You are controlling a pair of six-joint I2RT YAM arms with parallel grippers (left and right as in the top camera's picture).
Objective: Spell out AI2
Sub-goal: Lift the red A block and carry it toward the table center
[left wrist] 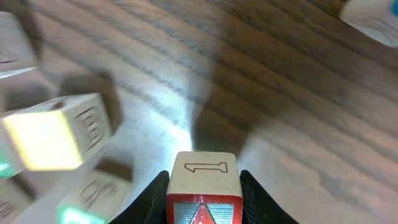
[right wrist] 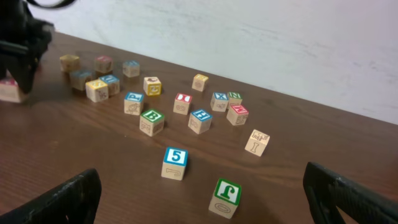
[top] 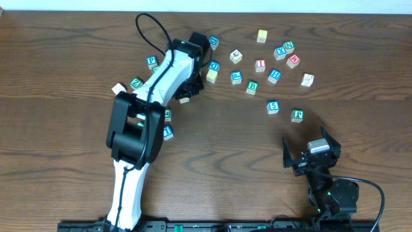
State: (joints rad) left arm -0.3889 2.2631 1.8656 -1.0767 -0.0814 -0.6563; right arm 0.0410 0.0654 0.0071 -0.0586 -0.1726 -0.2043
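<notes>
We see the left gripper (left wrist: pixel 203 186) clamped on a red-framed block (left wrist: pixel 203 174), likely the A; right gripper (top: pixel 308 147) spread empty, nothing spelled yet.

A dark brown wooden table (top: pixel 360 135) w/ strong lengthwise grain is seen in all views. A white, faintly mottled wall (right wrist: pixel 280 37) is seen right behind its far edge. Soft shadows are cast on the wood, and a pale glare patch (left wrist: pixel 177 121) is reflected in the left wrist view.
</notes>
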